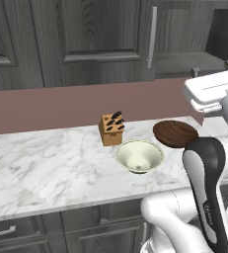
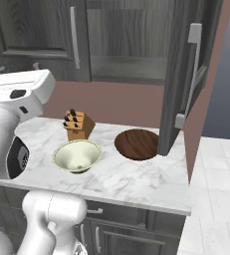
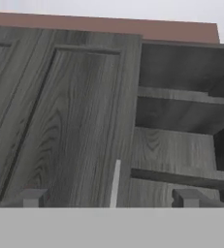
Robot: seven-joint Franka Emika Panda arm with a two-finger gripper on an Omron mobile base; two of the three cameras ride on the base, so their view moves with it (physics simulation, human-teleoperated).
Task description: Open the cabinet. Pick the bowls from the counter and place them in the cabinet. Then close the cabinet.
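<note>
The cabinet [image 3: 74, 121] has its left door shut and its right door [image 2: 181, 74] swung wide open, which bares the shelves [image 3: 181, 101]. Both bowls rest on the counter [image 1: 46, 168]. The cream-white one [image 1: 140, 156] [image 2: 77, 155] sits near the front. The dark wooden one [image 1: 175, 133] [image 2: 137, 144] lies to its right, close to the open door's lower edge. My gripper [image 3: 109, 198] [image 2: 18, 67] [image 1: 211, 67] is raised in front of the cabinet, well above the bowls. It is open, holds nothing, and faces the shut door's silver handle [image 3: 116, 184].
A small tan knife block [image 1: 111, 129] [image 2: 78, 125] stands behind the cream bowl, near the reddish-brown wall [image 1: 46, 106]. Drawer fronts [image 1: 17, 232] run below the counter. The counter ends at the right, with pale floor [image 2: 216, 199] beyond.
</note>
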